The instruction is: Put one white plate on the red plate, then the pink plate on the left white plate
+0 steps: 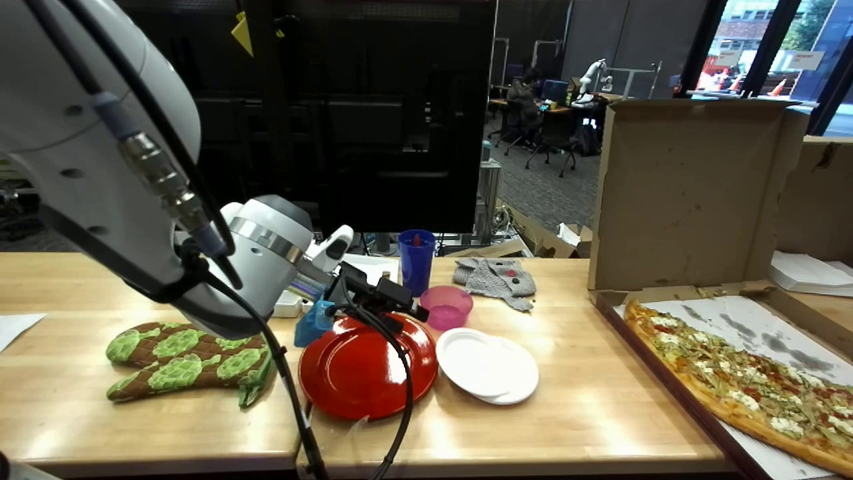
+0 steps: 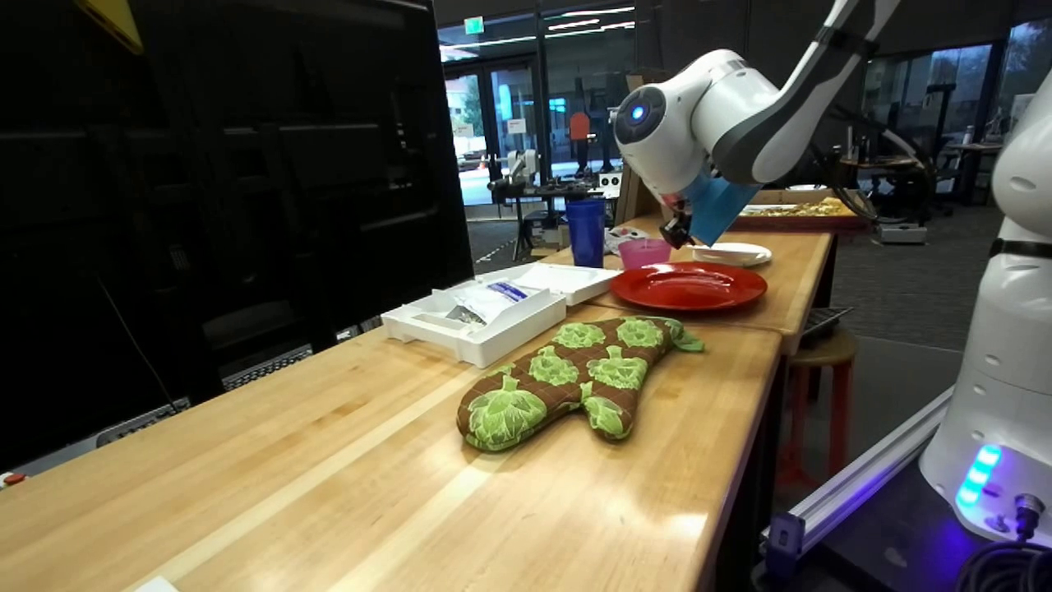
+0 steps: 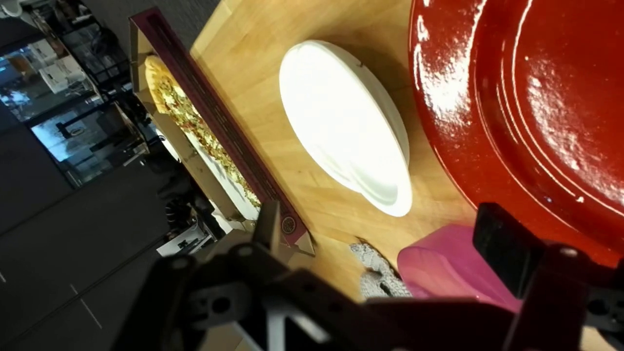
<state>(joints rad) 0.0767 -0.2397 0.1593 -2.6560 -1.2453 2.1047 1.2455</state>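
The red plate (image 1: 353, 370) lies on the table and shows in both exterior views (image 2: 690, 289) and the wrist view (image 3: 575, 97). Two white plates overlap off-centre beside it: the left white plate (image 1: 470, 360) partly covers the other white plate (image 1: 525, 373). The pink plate (image 1: 448, 308), a translucent deep dish, stands behind them; it also shows in the wrist view (image 3: 438, 258). My gripper (image 3: 387, 234) is open and empty, tilted above the table. In an exterior view the gripper (image 2: 676, 233) hangs above the far side of the red plate, near the pink dish.
A blue cup (image 1: 416, 263) stands behind the pink dish. A grey knitted cloth (image 1: 496, 280) lies beside it. An open pizza box (image 1: 693, 200) is at the right. A patterned oven mitt (image 2: 567, 374) and a white box (image 2: 485, 325) lie near the red plate.
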